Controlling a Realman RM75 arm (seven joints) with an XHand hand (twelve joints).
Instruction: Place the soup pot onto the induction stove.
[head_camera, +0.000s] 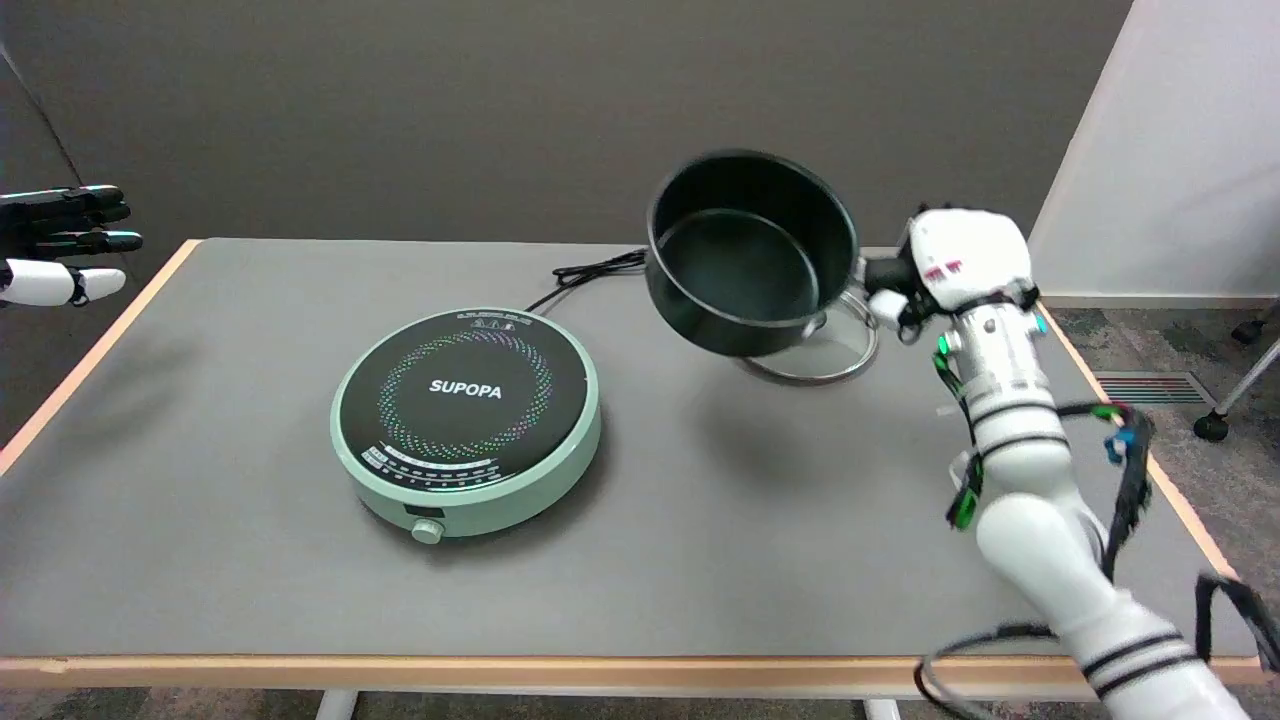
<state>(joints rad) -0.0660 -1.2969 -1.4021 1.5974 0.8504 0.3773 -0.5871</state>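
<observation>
A black soup pot (750, 255) hangs in the air above the table's back right, tilted so its empty inside faces the camera. My right hand (945, 270) grips the pot's handle at its right side. The induction stove (468, 420) is round, mint green with a black top marked SUPOPA. It sits on the table to the pot's lower left, with nothing on it. The pot's shadow falls on the table between the stove and my arm.
A glass lid (830, 350) lies flat on the grey table (200, 500) just under the pot. The stove's black cord (590, 272) runs to the back edge. The idle left hand (60, 255) hangs at the upper left.
</observation>
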